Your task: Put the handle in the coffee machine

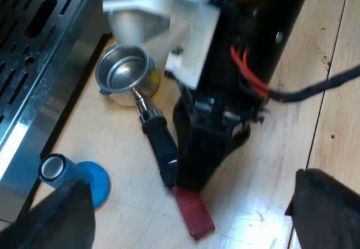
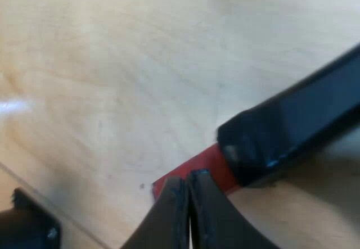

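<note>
So there's one metal holder (image 1: 125, 73) lying flat on the pale, lightly grained wood table (image 1: 281, 148). It's not in the machine. Its round shiny basket sits just beside the slotted steel tray of the one espresso machine (image 1: 34, 52). The smooth dark handle (image 1: 160, 139) runs away from the machine and finishes in a flat red end (image 1: 194, 215). My right gripper (image 2: 188, 198) has its two black fingers pressed together with only a hairline seam, tips right at that red end, and I can't see anything pinched between them. My left gripper (image 1: 191, 198) is spread wide and holding nothing, above the table. One blue tamper (image 1: 90, 179) with a round base sits near the machine, apart from the handle.
</note>
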{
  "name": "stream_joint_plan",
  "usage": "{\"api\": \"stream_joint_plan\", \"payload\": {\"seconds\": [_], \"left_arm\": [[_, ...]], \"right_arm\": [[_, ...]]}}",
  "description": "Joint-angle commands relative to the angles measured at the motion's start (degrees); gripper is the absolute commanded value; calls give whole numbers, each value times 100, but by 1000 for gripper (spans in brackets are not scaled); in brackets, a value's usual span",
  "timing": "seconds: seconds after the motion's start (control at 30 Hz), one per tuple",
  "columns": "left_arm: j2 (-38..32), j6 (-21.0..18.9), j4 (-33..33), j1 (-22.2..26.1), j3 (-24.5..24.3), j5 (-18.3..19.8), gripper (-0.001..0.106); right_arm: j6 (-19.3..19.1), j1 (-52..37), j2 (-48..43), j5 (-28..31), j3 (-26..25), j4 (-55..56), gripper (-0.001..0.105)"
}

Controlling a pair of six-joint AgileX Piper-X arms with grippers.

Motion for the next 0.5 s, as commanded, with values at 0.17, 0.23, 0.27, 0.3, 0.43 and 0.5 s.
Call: {"api": "stream_joint_plan", "payload": {"seconds": [0.17,0.23,0.27,0.3,0.43,0.5], "left_arm": [[-1,12,-6,-31,-39,-63,73],[-1,12,-6,-31,-39,-53,73],[-1,12,-6,-31,-39,-53,73],[-1,12,-6,-31,-39,-39,73],[-1,12,-6,-31,-39,-40,73],[-1,-169,-22,-31,-39,-40,73]], "right_arm": [[-589,8,-740,441,-21,1464,0],[-730,8,-963,652,-21,1893,0],[-761,8,-1056,703,-21,2056,0],[-839,8,-1194,872,-21,2302,0],[-1434,-6,-1637,1014,-59,2817,12],[-1648,-6,-1800,1073,-126,3051,28]]}}
